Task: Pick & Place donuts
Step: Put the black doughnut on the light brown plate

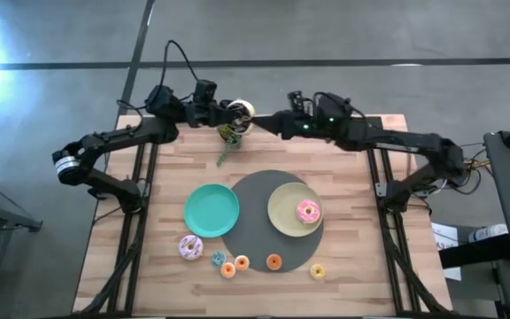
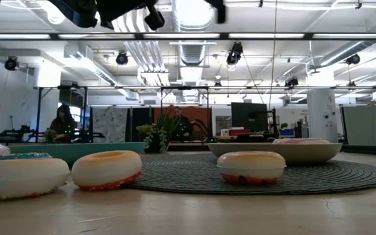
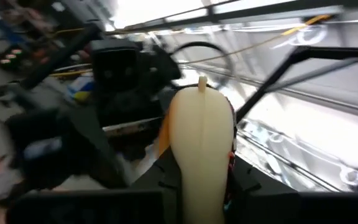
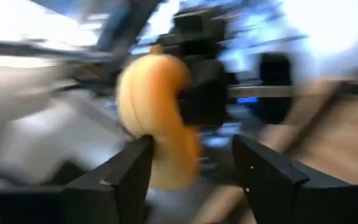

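My left gripper (image 1: 237, 113) is raised over the table's far edge, shut on the brown-and-white donut (image 3: 201, 143). My right gripper (image 1: 271, 124) faces it from the right and is open. In the right wrist view the donut (image 4: 157, 118) shows close before its fingers, nearer one of them. The pink donut (image 1: 307, 211) lies on the pale-yellow plate (image 1: 283, 213). On the table's near part rest the lilac donut (image 1: 190, 247) and several tiny donuts, among them a blue one (image 1: 218, 258), an orange one (image 1: 274, 261) and a yellow one (image 1: 317, 271). My left gripper pinches the brown-and-white donut between its two fingers, one finger (image 3: 244, 180) on each flat face. The cream rim (image 3: 202, 112) stands on edge, sticking out past the fingertips. The donut is lifted clear, high above the table. My right gripper: whether a finger (image 4: 129, 171) touches the donut, I cannot tell.
The teal plate (image 1: 212, 210) lies left of the round grey mat (image 1: 264, 190), which carries the pale-yellow plate. A little green plant (image 1: 230, 135) stands under the raised grippers near the far edge. A person (image 2: 62, 123) sits in the room beyond.
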